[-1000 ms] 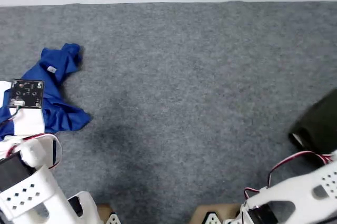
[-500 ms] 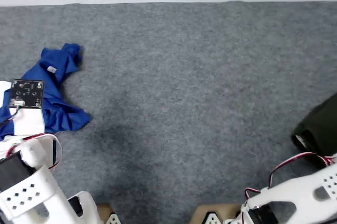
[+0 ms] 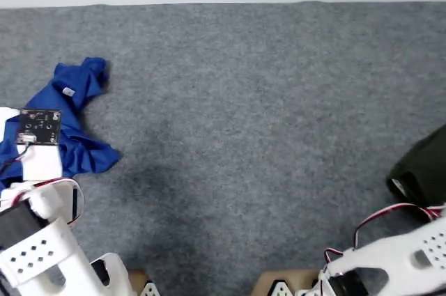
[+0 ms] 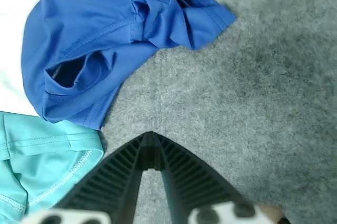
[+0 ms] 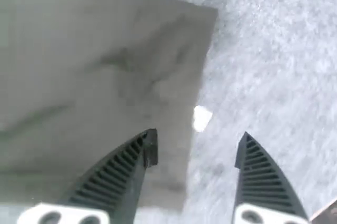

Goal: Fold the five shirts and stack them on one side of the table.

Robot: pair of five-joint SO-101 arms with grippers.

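- The left arm's wrist has edged slightly right over the crumpled blue shirt (image 3: 77, 111) at far left. The dark shirt (image 3: 424, 164) at the right edge has slid a little nearer. The blue shirt is not yet folded.
- Left gripper (image 4: 152, 142): fingers together, empty, above the grey mat (image 3: 244, 101) beside the blue hem.
- Right gripper (image 5: 198, 138): fingers wide apart, straddling the dark shirt's edge, gripping nothing.

Plain royal-blue shirt (image 3: 82, 144), turquoise shirt (image 4: 37, 155) with paler stitching, dark olive shirt (image 3: 426, 164), mottled grey table cover (image 3: 251, 101)
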